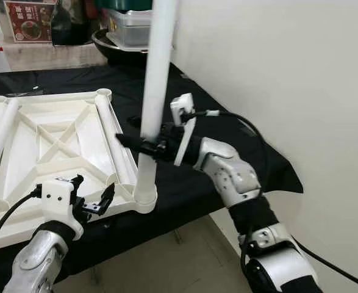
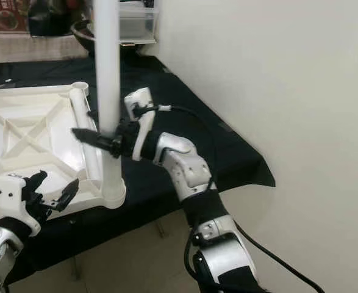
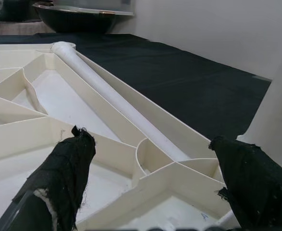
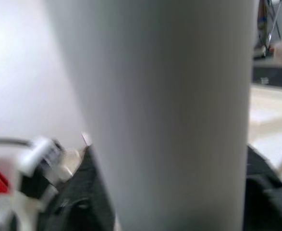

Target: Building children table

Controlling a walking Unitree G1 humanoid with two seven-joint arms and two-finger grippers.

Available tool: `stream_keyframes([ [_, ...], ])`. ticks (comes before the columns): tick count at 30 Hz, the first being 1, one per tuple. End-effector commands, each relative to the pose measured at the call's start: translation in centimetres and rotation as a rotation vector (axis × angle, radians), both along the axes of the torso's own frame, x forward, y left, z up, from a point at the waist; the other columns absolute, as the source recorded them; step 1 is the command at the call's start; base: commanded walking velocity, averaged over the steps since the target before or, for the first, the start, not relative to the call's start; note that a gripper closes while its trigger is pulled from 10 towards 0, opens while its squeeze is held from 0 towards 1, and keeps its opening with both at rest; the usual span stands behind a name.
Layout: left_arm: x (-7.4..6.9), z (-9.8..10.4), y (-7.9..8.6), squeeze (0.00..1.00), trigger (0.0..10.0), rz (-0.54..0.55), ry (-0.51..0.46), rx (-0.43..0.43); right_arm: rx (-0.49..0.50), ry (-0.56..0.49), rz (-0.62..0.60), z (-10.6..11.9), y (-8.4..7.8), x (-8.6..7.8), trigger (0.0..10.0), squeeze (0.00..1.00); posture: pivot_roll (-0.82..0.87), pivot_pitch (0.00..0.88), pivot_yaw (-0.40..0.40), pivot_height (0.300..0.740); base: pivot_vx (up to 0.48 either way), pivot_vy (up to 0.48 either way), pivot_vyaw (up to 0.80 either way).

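Left eye view: right claw (image 1: 143,145) pinches upright leg (image 1: 156,79) in tabletop (image 1: 57,137) corner — left claw (image 1: 93,194) spread.

Both eye views are looking forward and down from the head onto the black-clothed table (image 1: 227,131), sharing the upturned white tabletop (image 1: 57,137), the upright white leg (image 1: 154,91) and both arms. The left wrist camera is looking low along its open black fingers (image 3: 66,175) across the tabletop's ribs (image 3: 59,130). The right wrist camera is sitting almost against the upright leg, blurred.
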State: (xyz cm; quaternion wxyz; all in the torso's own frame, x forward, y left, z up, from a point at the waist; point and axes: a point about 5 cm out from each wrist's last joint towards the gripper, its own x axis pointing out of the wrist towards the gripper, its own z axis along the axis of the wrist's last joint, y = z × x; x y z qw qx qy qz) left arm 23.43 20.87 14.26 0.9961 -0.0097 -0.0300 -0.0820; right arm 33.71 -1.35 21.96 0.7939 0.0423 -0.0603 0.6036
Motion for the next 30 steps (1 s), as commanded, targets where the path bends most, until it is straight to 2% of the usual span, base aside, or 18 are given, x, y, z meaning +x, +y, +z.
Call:
stream_keyframes([
  [1, 0.0, -0.3, -0.2, 0.00, 10.0, -0.006, 0.012, -0.003, -0.041, -0.011, -0.031, -0.8, 0.7, 0.3, 3.1, 0.00, 0.22, 0.000, -0.169, 0.740, 0.000, 0.000, 0.00],
  [2, 0.0, -0.3, -0.2, 0.00, 10.0, -0.006, 0.012, -0.003, -0.041, -0.011, -0.031, -0.8, 0.7, 0.3, 3.1, 0.00, 0.22, 0.000, -0.169, 0.740, 0.000, 0.000, 0.00],
  [3, -0.1, -0.3, -0.1, 0.00, 10.0, -0.006, 0.012, -0.002, -0.056, 0.004, -0.068, -1.2, 0.9, 0.7, 0.0, 0.00, 0.22, 0.000, -0.167, 0.740, 0.000, 0.000, 0.00],
  [6, -0.2, -0.3, -0.1, 0.00, 10.0, -0.005, 0.014, -0.001, -0.163, 0.138, -0.398, -3.1, -0.1, 3.0, 0.0, 0.00, 0.22, 0.000, -0.163, 0.740, 0.000, 0.000, 0.00],
  [7, -0.2, -0.3, -0.1, 0.00, 10.0, -0.006, 0.014, -0.002, -0.199, 0.207, -0.584, -4.1, -1.3, 3.9, 0.0, 0.00, 0.21, 0.000, -0.163, 0.740, 0.000, 0.000, 0.00],
  [9, -0.2, -0.3, -0.1, 0.00, 10.0, -0.006, 0.014, -0.002, -0.199, 0.207, -0.584, -4.1, -1.3, 3.9, 0.0, 0.00, 0.21, 0.000, -0.163, 0.740, 0.000, 0.000, 0.00],
  [11, -0.2, -0.3, -0.1, 0.00, 10.0, -0.008, 0.014, -0.003, -0.210, 0.317, -0.861, -5.5, -3.7, 4.7, 0.0, 0.00, 0.21, 0.000, -0.159, 0.740, 0.000, 0.000, 0.00],
  [13, -0.2, -0.3, -0.1, 0.00, 10.0, -0.008, 0.014, -0.003, -0.210, 0.317, -0.861, -5.5, -3.7, 4.7, 0.0, 0.00, 0.21, 0.000, -0.159, 0.740, 0.000, 0.000, 0.00],
  [15, -0.2, -0.3, 0.0, 0.00, 10.0, -0.009, 0.013, -0.003, -0.151, 0.389, -1.123, -6.7, -6.1, 4.3, 0.0, 0.00, 0.20, 0.000, -0.151, 0.740, 0.000, 0.000, 0.00],
  [19, -0.2, -0.3, 0.0, 0.00, 10.0, -0.010, 0.014, -0.003, -0.135, 0.397, -1.137, -6.8, -5.4, 3.4, 0.0, 0.00, 0.20, 0.000, -0.145, 0.740, 0.000, 0.000, 0.00],
  [20, -0.1, -0.3, 0.0, 0.00, 10.0, -0.011, 0.015, -0.002, -0.121, 0.379, -1.103, -6.6, -4.3, 2.7, 0.0, 0.00, 0.20, 0.000, -0.144, 0.740, 0.000, 0.000, 0.00],
  [21, 0.0, -0.3, 0.0, 0.00, 10.0, -0.013, 0.016, -0.001, -0.079, 0.261, -0.962, -5.1, -2.4, 1.9, 10.0, 0.00, 0.20, 0.000, -0.143, 0.740, 0.000, 0.000, 0.00],
  [24, 0.0, -0.3, 0.0, 0.00, 10.0, -0.013, 0.016, -0.001, -0.079, 0.261, -0.962, -5.1, -2.4, 1.9, 10.0, 0.00, 0.20, 0.000, -0.143, 0.740, 0.000, 0.000, 0.00],
  [25, 0.1, -0.3, 0.0, 0.00, 10.0, -0.014, 0.017, -0.001, -0.026, 0.173, -0.832, -3.7, -1.2, 1.3, 10.0, 1.00, 0.19, 0.000, -0.144, 0.740, 0.000, 0.000, 0.00],
  [26, 0.1, -0.3, 0.0, 0.00, 10.0, -0.014, 0.017, -0.001, -0.026, 0.173, -0.832, -3.7, -1.2, 1.3, 10.0, 1.00, 0.19, 0.000, -0.144, 0.740, 0.000, 0.000, 0.00],
  [27, 0.2, -0.3, 0.0, 0.00, 10.0, -0.015, 0.015, -0.003, 0.037, 0.137, -0.650, -2.4, -0.3, 1.2, 10.0, 1.00, 0.20, 0.000, -0.154, 0.740, 0.000, 0.000, 0.00],
  [29, 0.2, -0.3, 0.0, 0.00, 10.0, -0.015, 0.015, -0.003, 0.037, 0.137, -0.650, -2.4, -0.3, 1.2, 10.0, 1.00, 0.20, 0.000, -0.154, 0.740, 0.000, 0.000, 0.00],
  [30, 0.3, -0.3, 0.0, 0.00, 10.0, -0.013, 0.012, -0.006, 0.084, 0.076, -0.471, -1.0, -0.1, 1.1, 10.0, 0.00, 0.20, 0.000, -0.157, 0.740, 0.000, 0.000, 0.00],
])
